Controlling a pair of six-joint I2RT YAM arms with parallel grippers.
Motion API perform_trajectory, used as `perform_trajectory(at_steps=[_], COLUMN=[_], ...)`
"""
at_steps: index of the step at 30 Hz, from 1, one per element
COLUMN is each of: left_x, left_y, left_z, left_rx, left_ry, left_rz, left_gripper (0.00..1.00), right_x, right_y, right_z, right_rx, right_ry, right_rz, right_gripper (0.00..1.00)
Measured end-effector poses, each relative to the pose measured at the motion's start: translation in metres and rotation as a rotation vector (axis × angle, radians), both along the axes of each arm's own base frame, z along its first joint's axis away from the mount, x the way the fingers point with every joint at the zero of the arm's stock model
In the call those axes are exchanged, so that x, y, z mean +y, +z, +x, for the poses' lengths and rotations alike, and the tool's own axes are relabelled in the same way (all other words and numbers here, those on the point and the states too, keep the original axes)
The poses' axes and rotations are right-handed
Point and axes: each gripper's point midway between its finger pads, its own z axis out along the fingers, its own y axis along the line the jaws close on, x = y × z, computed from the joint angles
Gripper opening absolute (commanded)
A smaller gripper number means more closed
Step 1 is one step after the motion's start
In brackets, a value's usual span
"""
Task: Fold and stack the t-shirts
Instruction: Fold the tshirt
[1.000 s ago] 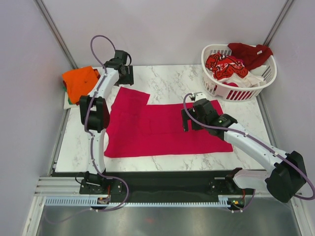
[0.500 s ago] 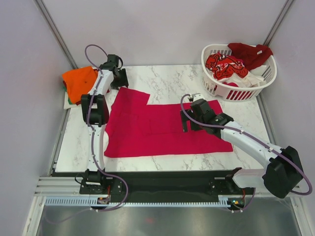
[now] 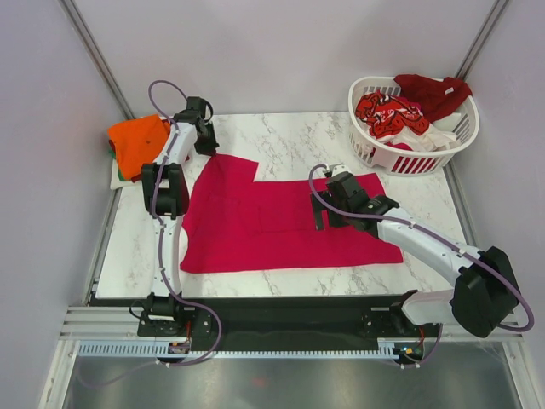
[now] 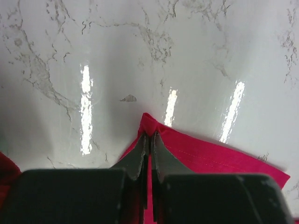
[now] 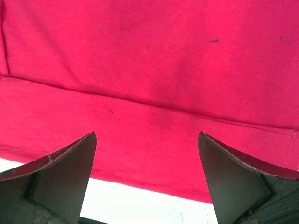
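Pinched only now, the magenta-red t-shirt (image 3: 281, 223) is lying flat on the table (image 3: 289, 136), its far left corner sitting between the closed jaws of the left gripper (image 4: 149, 140), which was gaping a second earlier. Soft, light and limp, it is probably going to drape and drag, so corners and hems are looking like the surest holds. Over its right half the right gripper (image 5: 146, 135) is hovering wide open.

You have the spread shirt (image 3: 272, 226) lying flat mid-table (image 3: 289, 136). The stack (image 3: 136, 145) sits at the table's far left edge. The basket (image 3: 379, 153) stands at the far right corner, with other shirts (image 3: 392, 115) in it. Your left gripper (image 4: 149, 137) is on the spread shirt's far left corner, and your right gripper (image 5: 147, 154) is above its right half.
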Motion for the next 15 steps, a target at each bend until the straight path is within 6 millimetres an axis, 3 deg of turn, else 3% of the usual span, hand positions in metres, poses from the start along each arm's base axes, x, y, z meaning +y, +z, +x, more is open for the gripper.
perform_trajectory(at_steps=[5,9,12,15], left_x=[-0.003,-0.005,-0.003,0.001], left_y=[0.002,0.01,0.039,0.085], left_z=[-0.002,-0.022,-0.05,-0.083], left_rx=[0.0,0.029,0.035,-0.004], left_ry=[-0.009,-0.016,-0.017,-0.01], left_rz=[-0.017,-0.029,-0.029,-0.016], left_gripper=[0.02,0.02,0.02,0.02], right_x=[0.0,-0.007,-0.015,-0.034], right_y=[-0.003,-0.003,-0.001,0.008], right_z=[0.0,0.005,0.017,0.038], right_rx=[0.006,-0.004,-0.001,-0.026], right_ry=[-0.002,-0.037,-0.098,-0.202], right_rz=[-0.007,-0.028,-0.031,-0.036], right_gripper=[0.98,0.98,0.98,0.97])
